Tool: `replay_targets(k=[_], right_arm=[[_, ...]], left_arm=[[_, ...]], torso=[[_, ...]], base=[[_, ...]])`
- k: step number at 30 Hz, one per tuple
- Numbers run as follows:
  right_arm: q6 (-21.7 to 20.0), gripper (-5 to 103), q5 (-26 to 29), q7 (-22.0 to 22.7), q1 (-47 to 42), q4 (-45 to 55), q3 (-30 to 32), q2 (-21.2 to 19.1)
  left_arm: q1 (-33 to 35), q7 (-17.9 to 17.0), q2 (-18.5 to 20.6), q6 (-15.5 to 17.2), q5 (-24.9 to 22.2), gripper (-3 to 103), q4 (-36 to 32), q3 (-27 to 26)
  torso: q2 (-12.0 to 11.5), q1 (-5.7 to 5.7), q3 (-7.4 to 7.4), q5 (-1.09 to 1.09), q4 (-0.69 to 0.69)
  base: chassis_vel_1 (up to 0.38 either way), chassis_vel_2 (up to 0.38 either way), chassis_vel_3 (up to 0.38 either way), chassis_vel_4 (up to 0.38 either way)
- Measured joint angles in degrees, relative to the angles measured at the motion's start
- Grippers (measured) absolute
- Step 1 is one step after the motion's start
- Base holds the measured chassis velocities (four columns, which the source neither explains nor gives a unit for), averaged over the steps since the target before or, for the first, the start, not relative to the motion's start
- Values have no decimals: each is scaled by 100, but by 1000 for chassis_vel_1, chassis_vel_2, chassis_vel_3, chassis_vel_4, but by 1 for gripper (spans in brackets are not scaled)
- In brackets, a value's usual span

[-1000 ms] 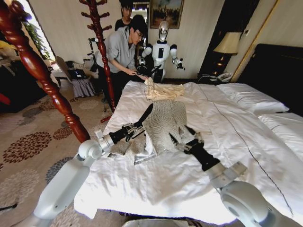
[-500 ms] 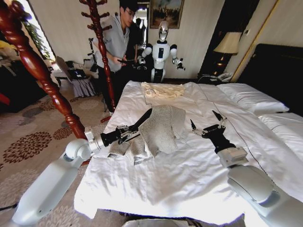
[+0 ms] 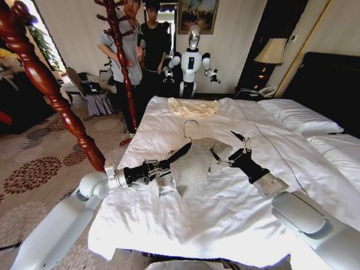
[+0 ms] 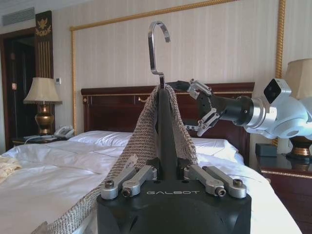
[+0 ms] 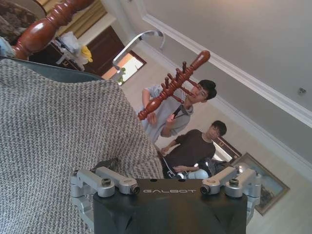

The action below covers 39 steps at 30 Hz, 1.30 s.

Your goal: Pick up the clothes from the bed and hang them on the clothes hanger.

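Over bed (image 3: 236, 185) — left gripper (image 4: 168, 168), marked GALBOT, clamps clothes hanger (image 4: 163, 122); right gripper (image 3: 228, 151) spread at clothes (image 3: 194, 163).

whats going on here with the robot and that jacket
The robot is putting a grey knit jacket on a black hanger over the bed. Its left gripper is shut on the hanger, which stands edge-on with its silver hook up and the jacket draped over it. The right gripper is open at the jacket's shoulder on the other side. A cream top lies further up the bed.
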Motion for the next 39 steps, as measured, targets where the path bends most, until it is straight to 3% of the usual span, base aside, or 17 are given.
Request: replay_targets(k=[12,15,21,24,28,30,32,34,39], right_arm=[[228,102,-417,-220,40,-105,-60,101],[235,97,-482,-225,40,-105,-53,128],[235,70,-615,-212,-27,-72,-40,268],[238,65,-663,-197,-64,-61,-44,312],[313,42,-703,-177,-95,-59,-69,456],[317,42,-703,-175,-96,-58,-72,474],[325,32,-704,-169,-109,-47,-73,535],[326,28,-708,-172,-121,-47,-72,557],[390,27,-727,-176,-148,-37,-34,616]], left_arm=[[189,-6,-2,54,-25,18,-317,-31],[215,-23,-10,68,-37,18,-369,-36],[309,-119,-46,76,-147,18,-458,-114],[346,-150,-55,76,-188,18,-465,-140],[416,-201,-76,77,-250,18,-496,-176],[419,-204,-76,78,-251,18,-499,-177],[425,-223,-84,78,-269,18,-519,-178],[424,-228,-84,78,-277,18,-524,-179],[409,-240,-78,78,-317,18,-529,-181]], torso=[[0,0,0,0,0],[0,0,0,0,0],[0,0,0,0,0],[0,0,0,0,0],[0,0,0,0,0],[0,0,0,0,0],[0,0,0,-1,0],[0,0,0,0,0],[0,0,0,0,0]], base=[[0,0,0,0],[0,0,0,0],[0,0,0,0],[0,0,0,0],[0,0,0,0],[0,0,0,0],[0,0,0,0],[0,0,0,0],[0,0,0,0]])
